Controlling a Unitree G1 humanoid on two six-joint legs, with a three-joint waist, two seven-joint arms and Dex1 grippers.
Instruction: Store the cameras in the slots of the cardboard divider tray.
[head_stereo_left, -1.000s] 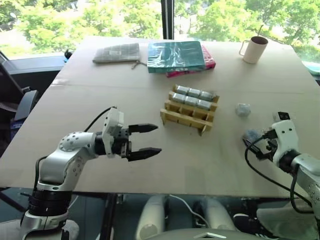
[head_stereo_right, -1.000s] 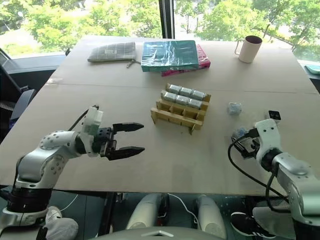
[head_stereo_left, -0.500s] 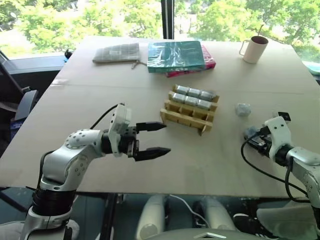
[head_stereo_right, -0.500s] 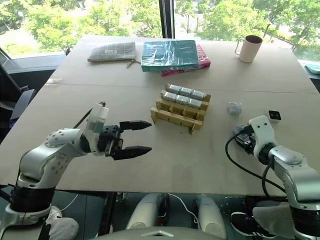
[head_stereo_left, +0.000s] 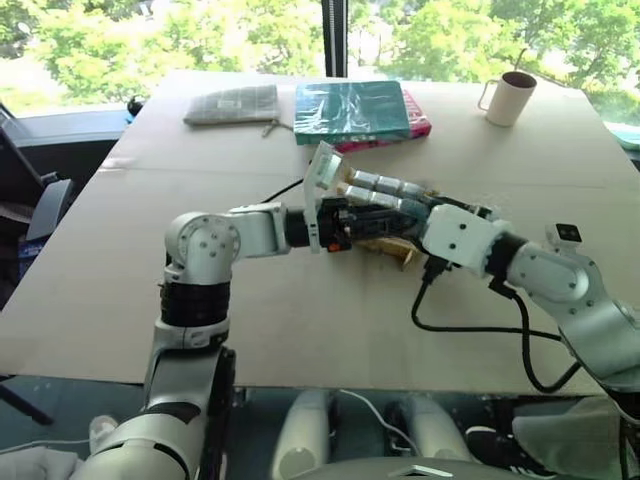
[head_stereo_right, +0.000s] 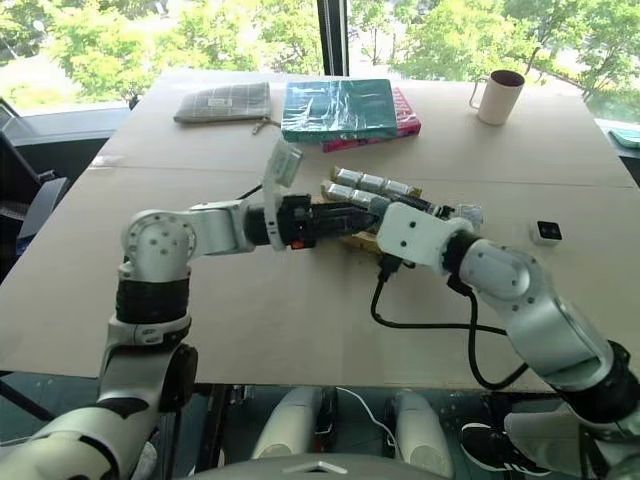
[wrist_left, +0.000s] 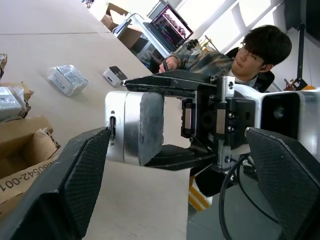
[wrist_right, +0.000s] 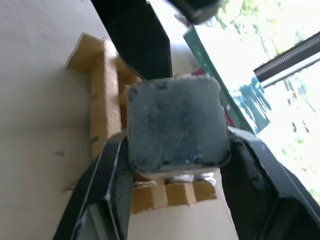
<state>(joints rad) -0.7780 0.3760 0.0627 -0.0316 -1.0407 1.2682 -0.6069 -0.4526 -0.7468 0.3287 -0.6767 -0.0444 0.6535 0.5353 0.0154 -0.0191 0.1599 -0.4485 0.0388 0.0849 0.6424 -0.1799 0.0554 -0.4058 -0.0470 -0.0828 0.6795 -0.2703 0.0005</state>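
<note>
Daylight is flooding through the windows (head_stereo_left: 200, 40), glaring overhead, while a close camera (wrist_right: 172, 122) is blurring softly.

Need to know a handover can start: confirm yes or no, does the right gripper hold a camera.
Yes: the right gripper is shut on a grey camera, which sits clamped between its two black fingers above the cardboard divider tray.

Both arms are glossy silver-grey metal shells with rounded joint housings and black bands between segments. A black cable (head_stereo_left: 480, 330) loops from the right forearm. Each pincer carries two black wedge-shaped fingers (wrist_left: 85, 175) behind a white wrist block.
</note>
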